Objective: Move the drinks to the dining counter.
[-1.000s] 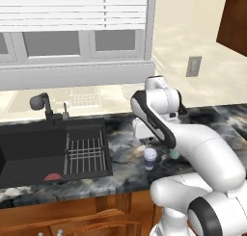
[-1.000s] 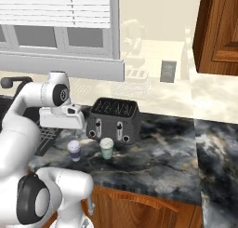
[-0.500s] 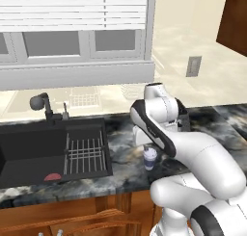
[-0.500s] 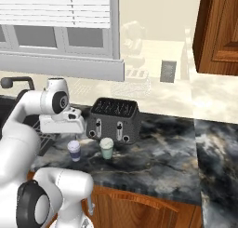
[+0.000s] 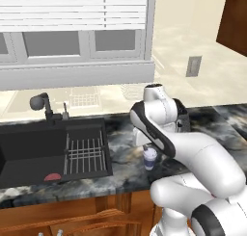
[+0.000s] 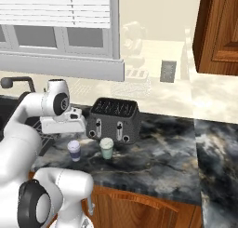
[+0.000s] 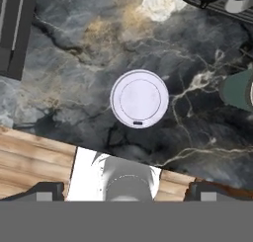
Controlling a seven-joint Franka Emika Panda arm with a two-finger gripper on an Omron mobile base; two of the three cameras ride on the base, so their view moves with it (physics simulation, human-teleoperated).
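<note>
Approach step: the spread pincer (image 7: 123, 194) hovers directly above the purple cup (image 7: 139, 99); next, descend and pinch it.

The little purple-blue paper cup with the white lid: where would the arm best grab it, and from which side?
Probably from straight above, jaws closing on the wall just under the lid. The purple-blue paper cup stands upright, its round lid centred below the open gripper, and the pale green cup stands apart beside it.

purple-blue cup (image 6: 74, 150), pale green cup (image 6: 107, 148), dark grey toaster (image 6: 114, 121)
</note>
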